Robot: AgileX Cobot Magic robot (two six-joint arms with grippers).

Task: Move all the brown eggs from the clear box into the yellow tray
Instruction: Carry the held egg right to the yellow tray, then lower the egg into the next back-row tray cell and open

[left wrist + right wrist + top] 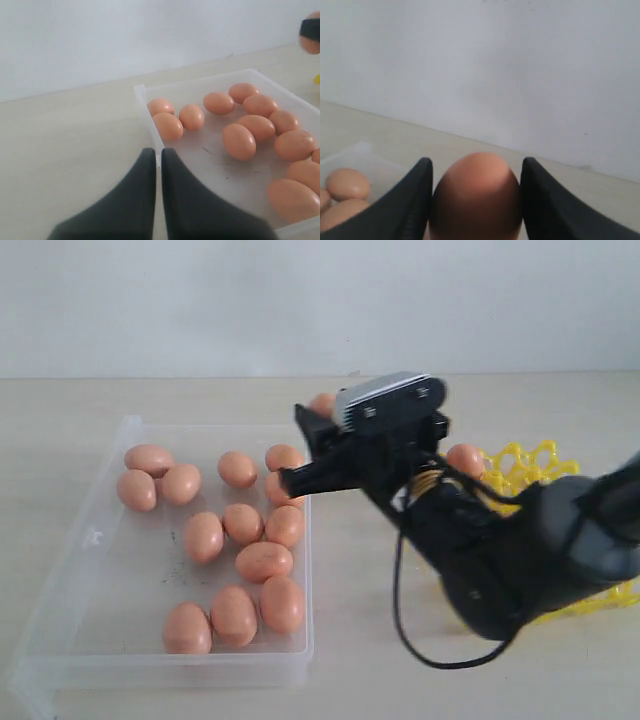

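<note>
Several brown eggs (242, 523) lie in the clear box (120, 580) on the left. My right gripper (476, 164) is shut on one brown egg (476, 195), and it hovers between the box and the yellow tray (530, 465). In the exterior view that gripper (315, 435) points left, and the held egg (322, 402) peeks out above its fingers. Another egg (465, 458) sits at the tray's far left corner. The arm hides much of the tray. My left gripper (161, 152) is shut and empty, high above the table, away from the box (141, 92) and the eggs (239, 141). It does not show in the exterior view.
A pale wooden table (360, 660) carries everything, and a white wall (300, 300) stands behind it. My right arm's black body and cable (480, 570) lie over the table between box and tray.
</note>
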